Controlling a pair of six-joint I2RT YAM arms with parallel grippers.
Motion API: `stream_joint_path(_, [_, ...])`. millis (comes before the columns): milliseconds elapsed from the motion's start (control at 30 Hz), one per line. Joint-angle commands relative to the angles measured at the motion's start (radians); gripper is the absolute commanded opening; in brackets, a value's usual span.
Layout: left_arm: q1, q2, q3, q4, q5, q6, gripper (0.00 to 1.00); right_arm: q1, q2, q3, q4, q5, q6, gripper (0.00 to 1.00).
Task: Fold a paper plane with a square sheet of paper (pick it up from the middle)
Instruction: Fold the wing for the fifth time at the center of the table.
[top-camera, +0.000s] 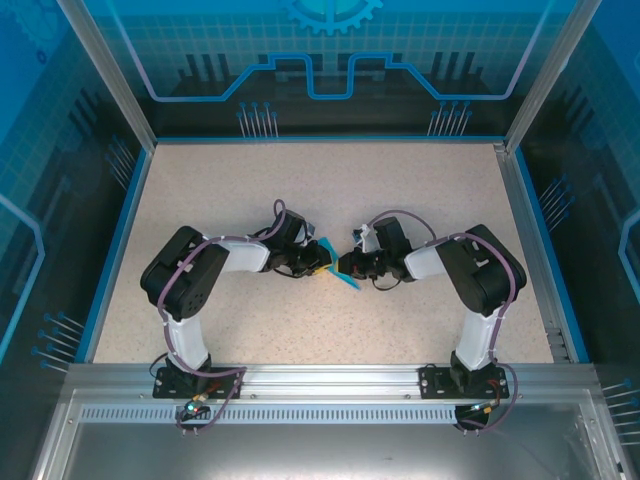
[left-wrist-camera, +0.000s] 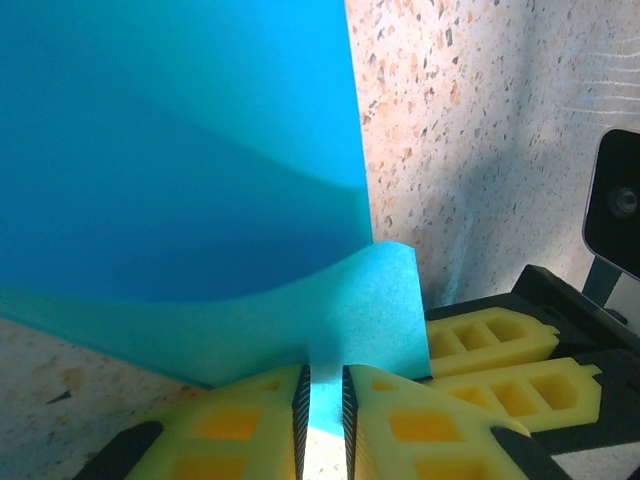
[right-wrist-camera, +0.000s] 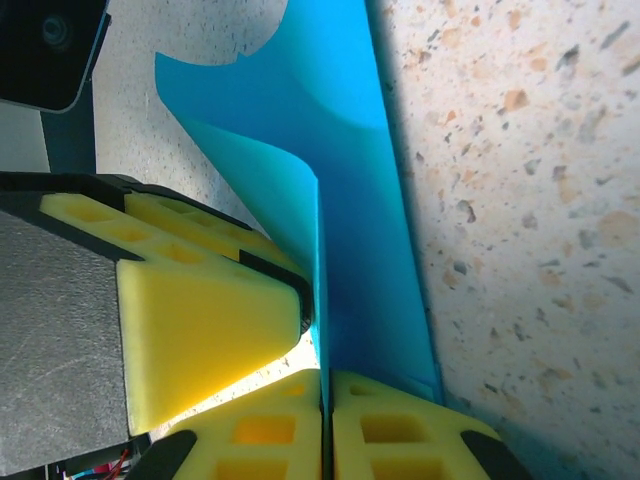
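Yellow fingers (right-wrist-camera: 400, 440) of the right gripper (right-wrist-camera: 325, 430) are pressed together, and the lower edge of the teal-blue sheet of paper (right-wrist-camera: 350, 200) is pinched in the seam between them. From this grip the sheet stands up on its edge and curls away to the gripper's left. The left gripper (left-wrist-camera: 323, 420) faces it from the other side, fingertips close to fingertips. Its jaws stand only a narrow slit apart, and a bent flap of the sheet goes down into that slit; whether the pads really press it, one cannot tell. Beyond the left gripper's fingers the sheet spreads wide and bows above the speckled table (left-wrist-camera: 480, 150). In the top view the sheet sits between the two grippers, over the middle of the table.
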Motion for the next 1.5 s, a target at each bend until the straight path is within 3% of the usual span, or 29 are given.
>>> stream_joint_path(0, [-0.007, 0.016, 0.008, -0.054, -0.040, 0.027, 0.20, -0.016, -0.006, 0.019, -0.090, -0.002, -0.029, 0.10])
stream_joint_path(567, [-0.006, 0.029, 0.009, -0.074, -0.060, 0.025, 0.19, -0.021, -0.090, 0.056, -0.279, -0.022, -0.107, 0.17])
stream_joint_path(1133, [-0.007, 0.029, 0.033, -0.091, -0.041, 0.033, 0.19, -0.045, -0.070, 0.026, -0.352, -0.034, -0.151, 0.11])
stream_joint_path(1467, [-0.011, -0.034, 0.036, -0.037, 0.042, 0.033, 0.24, -0.042, -0.045, 0.047, -0.388, -0.025, -0.170, 0.10])
